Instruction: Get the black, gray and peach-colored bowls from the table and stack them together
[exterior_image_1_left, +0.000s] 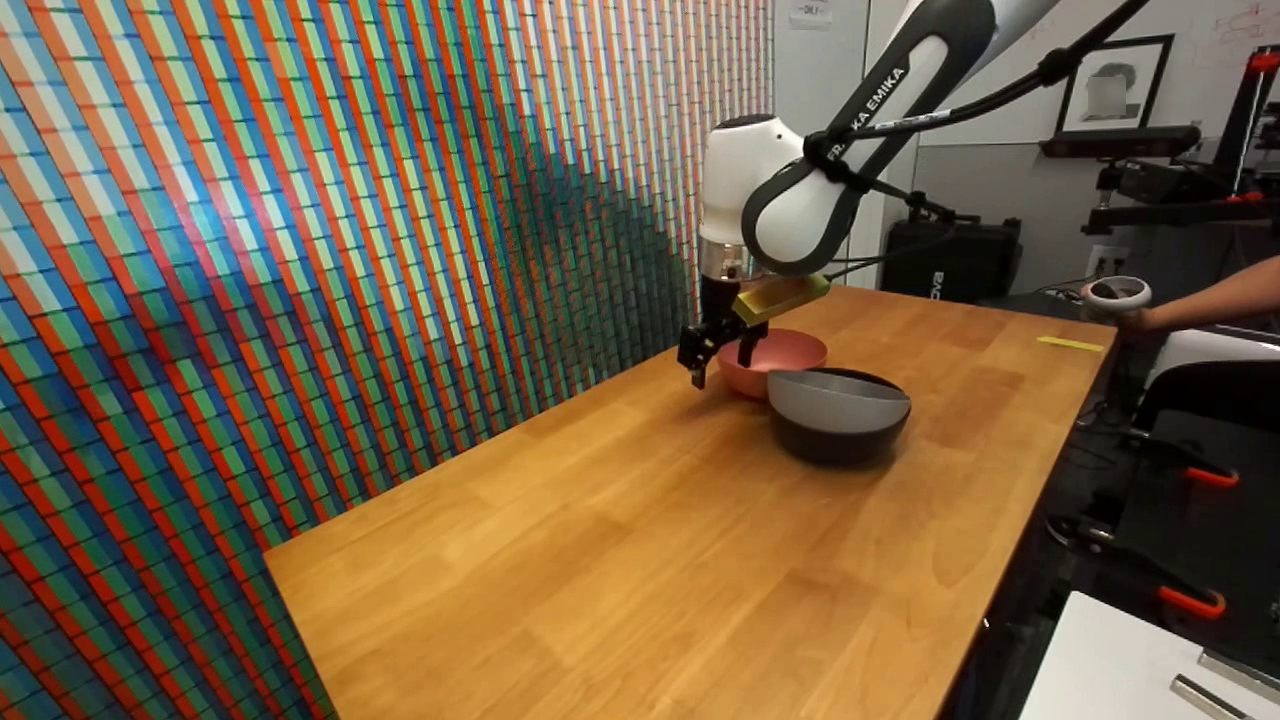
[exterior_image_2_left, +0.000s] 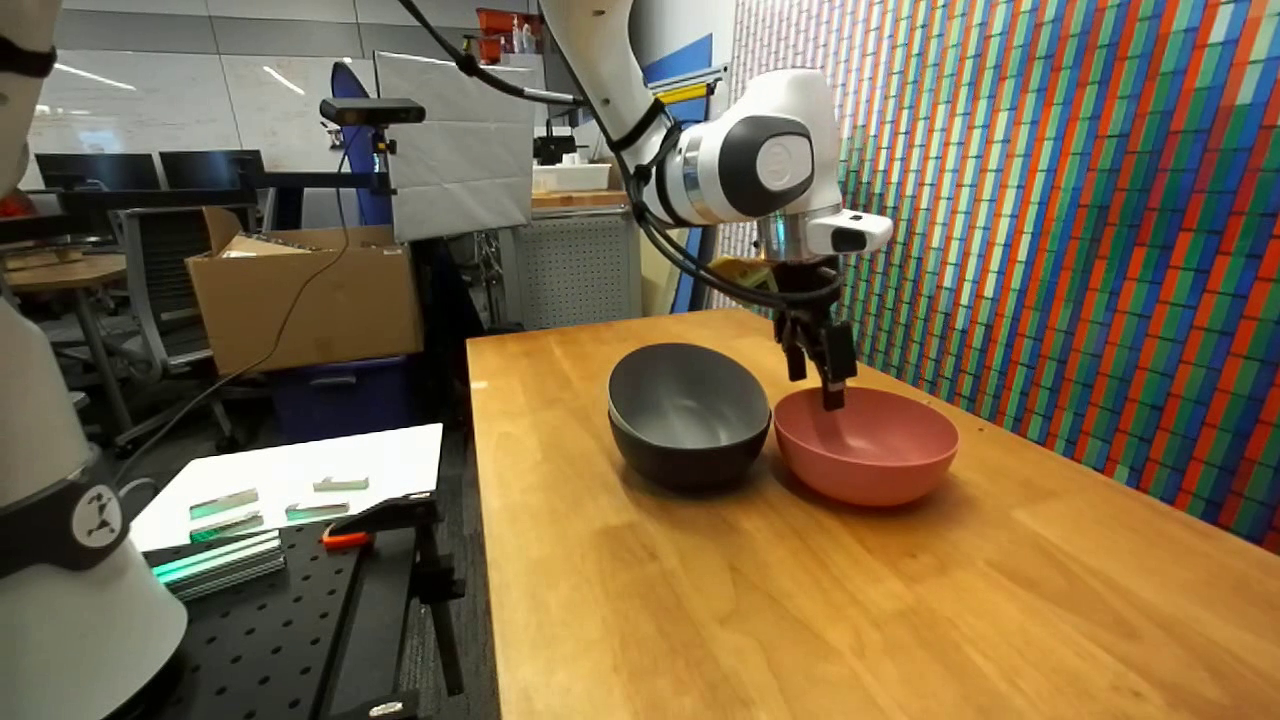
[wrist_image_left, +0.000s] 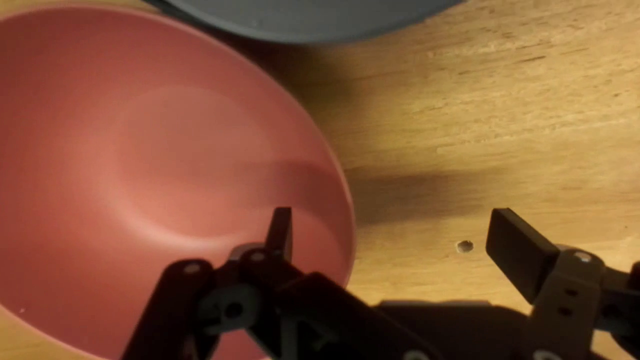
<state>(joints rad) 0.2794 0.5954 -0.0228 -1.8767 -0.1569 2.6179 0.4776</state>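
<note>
The peach-colored bowl (exterior_image_1_left: 790, 352) stands upright on the table, also in an exterior view (exterior_image_2_left: 880, 468) and the wrist view (wrist_image_left: 175, 150). Beside it, the gray bowl (exterior_image_1_left: 840, 402) sits tilted inside the black bowl (exterior_image_1_left: 838, 446). The gray bowl (exterior_image_2_left: 690, 390) and black bowl (exterior_image_2_left: 690, 463) also show in an exterior view, and a gray rim (wrist_image_left: 310, 20) in the wrist view. My gripper (exterior_image_1_left: 722, 370) is open and empty, pointing down at the peach bowl's rim (exterior_image_2_left: 815, 387). In the wrist view (wrist_image_left: 390, 217) one finger is over the bowl's inside, the other outside it.
The wooden table (exterior_image_1_left: 600, 560) runs along a colorful tiled wall (exterior_image_1_left: 400, 250), close to the arm. A yellow strip (exterior_image_1_left: 1070, 343) lies near the table's edge. A person's hand with a controller (exterior_image_1_left: 1117, 292) is beside the table. A white board (exterior_image_2_left: 330, 465) stands near the robot base.
</note>
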